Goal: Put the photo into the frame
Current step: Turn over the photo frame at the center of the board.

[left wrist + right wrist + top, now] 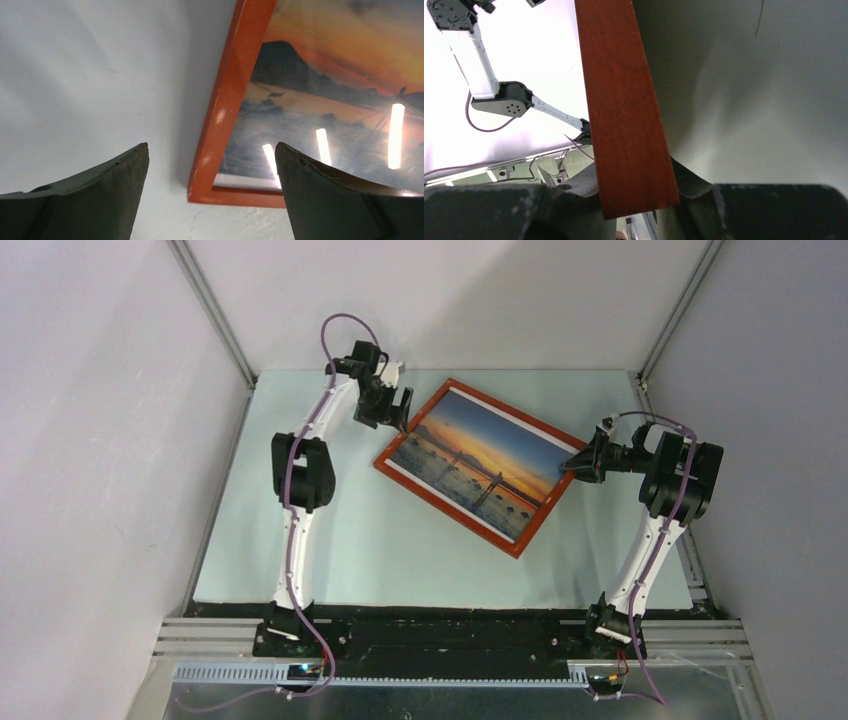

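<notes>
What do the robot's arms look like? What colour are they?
The left arm and right arm are thin white tubes with chunky black joints. A purple cable runs along each one, looping free near the top. The jaws at the ends are dark grey and curved like little scoops.

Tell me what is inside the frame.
The photo fills the frame, sunset side up, with a white margin showing along more than one edge. Whatever lies beneath the photo is covered and cannot be told.
</notes>
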### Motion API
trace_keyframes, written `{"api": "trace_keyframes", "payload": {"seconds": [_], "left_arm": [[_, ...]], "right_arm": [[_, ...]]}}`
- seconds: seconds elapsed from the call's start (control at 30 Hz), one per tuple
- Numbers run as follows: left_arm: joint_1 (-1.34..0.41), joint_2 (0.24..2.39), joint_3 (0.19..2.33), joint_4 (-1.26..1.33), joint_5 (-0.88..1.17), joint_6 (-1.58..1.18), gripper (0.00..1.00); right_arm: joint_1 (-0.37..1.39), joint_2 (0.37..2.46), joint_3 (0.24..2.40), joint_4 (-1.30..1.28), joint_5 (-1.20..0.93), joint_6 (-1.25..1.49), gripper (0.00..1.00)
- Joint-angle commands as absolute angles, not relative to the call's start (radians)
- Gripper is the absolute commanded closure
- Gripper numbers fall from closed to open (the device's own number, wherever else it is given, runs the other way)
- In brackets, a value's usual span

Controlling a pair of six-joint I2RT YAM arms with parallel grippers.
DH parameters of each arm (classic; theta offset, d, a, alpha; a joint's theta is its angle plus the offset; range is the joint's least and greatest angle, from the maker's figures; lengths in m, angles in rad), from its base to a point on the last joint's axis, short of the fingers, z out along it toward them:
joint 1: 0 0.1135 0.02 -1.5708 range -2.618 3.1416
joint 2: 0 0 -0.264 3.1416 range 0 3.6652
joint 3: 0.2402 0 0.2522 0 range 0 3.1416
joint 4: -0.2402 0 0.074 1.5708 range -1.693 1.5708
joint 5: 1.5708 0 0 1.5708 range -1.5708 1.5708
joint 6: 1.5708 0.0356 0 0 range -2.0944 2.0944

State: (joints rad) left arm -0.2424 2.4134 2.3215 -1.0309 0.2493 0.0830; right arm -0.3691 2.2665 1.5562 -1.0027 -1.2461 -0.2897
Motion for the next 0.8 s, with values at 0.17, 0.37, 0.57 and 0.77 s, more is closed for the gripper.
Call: {"api": "trace_keyframes", "payload": {"seconds": [0.17, 0.37, 0.57, 0.77], "left_arm": [[-0.239, 2.526, 2.377, -0.976, 0.506, -0.069, 0.00], [-0.239, 2.552, 2.340, -0.954, 0.592, -0.099, 0.00], [-0.240, 2.436, 2.128, -0.896, 0.607, -0.075, 0.00], [-0.239, 2.286, 1.902, -0.847, 0.610, -0.038, 0.02]], "right_arm": [[-0.379, 2.265, 1.581, -0.973, -1.151, -0.343, 0.98], [-0.378, 2.265, 1.584, -0.971, -1.139, -0.335, 0.98], [-0.367, 2.251, 1.583, -0.935, -1.080, -0.283, 0.91], [-0.337, 2.254, 1.605, -0.899, -0.999, -0.199, 0.83]]}}
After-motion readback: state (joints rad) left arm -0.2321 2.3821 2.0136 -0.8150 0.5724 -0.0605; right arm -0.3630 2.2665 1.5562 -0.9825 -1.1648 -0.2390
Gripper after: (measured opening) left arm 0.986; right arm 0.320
